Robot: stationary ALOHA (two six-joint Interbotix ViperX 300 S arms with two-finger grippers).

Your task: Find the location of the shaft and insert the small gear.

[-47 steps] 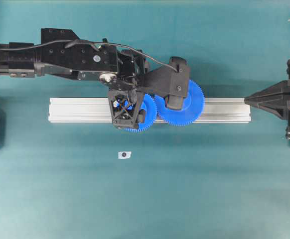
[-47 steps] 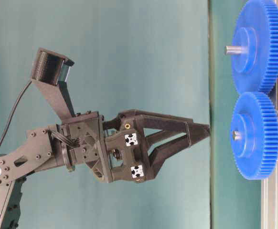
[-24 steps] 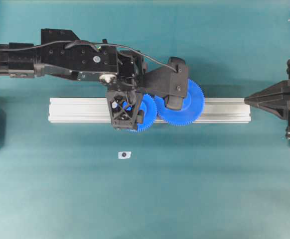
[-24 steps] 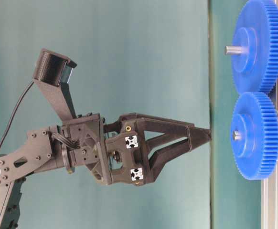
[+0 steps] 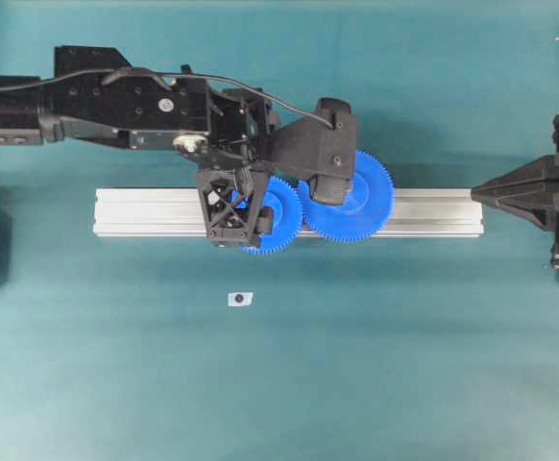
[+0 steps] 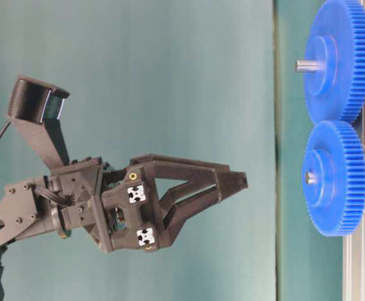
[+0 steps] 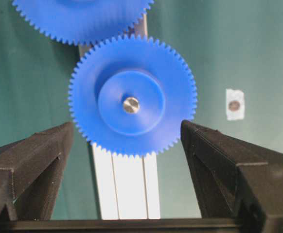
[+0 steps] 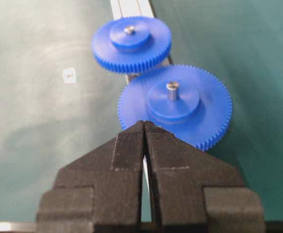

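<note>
The small gear (image 5: 278, 213) sits on the rail (image 5: 145, 211) with the shaft's grey tip (image 7: 131, 105) showing in its hub; its teeth meet the larger gear (image 5: 352, 197). The shaft's clear mount is hidden behind the gear. My left gripper (image 7: 127, 126) is open and empty, its fingers (image 7: 44, 155) standing apart from the small gear (image 7: 132, 94). In the table-level view it (image 6: 242, 182) hangs clear of the small gear (image 6: 333, 179). My right gripper (image 8: 144, 124) is shut and empty, near the rail's right end (image 5: 481, 195).
A tiny white tag with a dark dot (image 5: 240, 299) lies on the teal mat in front of the rail, also in the left wrist view (image 7: 234, 104). The larger gear (image 8: 175, 104) carries a longer grey pin (image 8: 172, 91). Arm bases stand at both side edges.
My left gripper has drawn back from the small gear and shifted a little left, jaws still open. The small gear stays on the shaft. The right arm has not moved.
</note>
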